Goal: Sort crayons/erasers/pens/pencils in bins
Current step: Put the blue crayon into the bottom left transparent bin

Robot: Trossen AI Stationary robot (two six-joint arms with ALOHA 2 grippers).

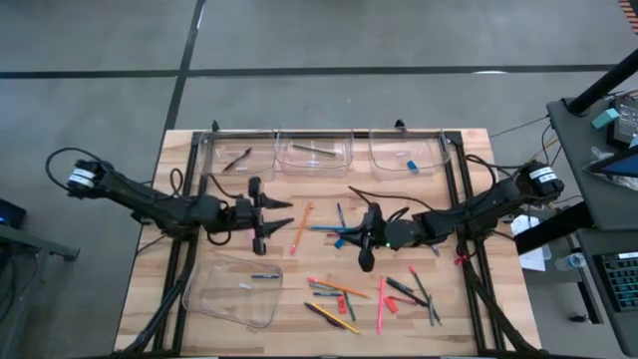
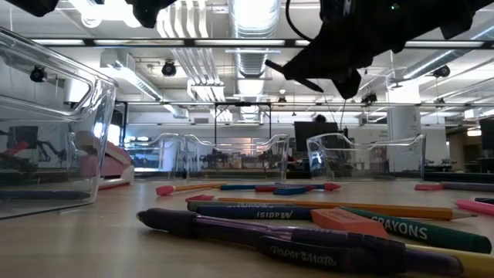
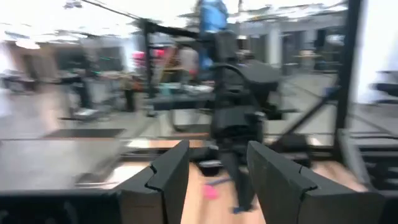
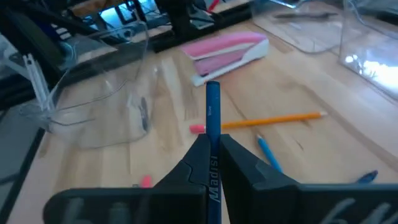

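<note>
High view: three clear bins (image 1: pixel 314 153) line the table's far edge, holding a dark stick, a pen and a small blue piece; a fourth bin (image 1: pixel 234 289) lies near the front. The right gripper (image 4: pixel 212 152) pinches a blue pencil (image 4: pixel 212 112) above mid-table. The left gripper (image 1: pixel 271 216) hangs spread, empty. Loose pencils (image 1: pixel 339 299) litter the front right.

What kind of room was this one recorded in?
Most likely a robotics lab or open workshop: the low view shows exposed ceiling ducts and strip lights, the high view a bare concrete floor and a neighbouring desk with a keyboard beside the wooden table.
</note>
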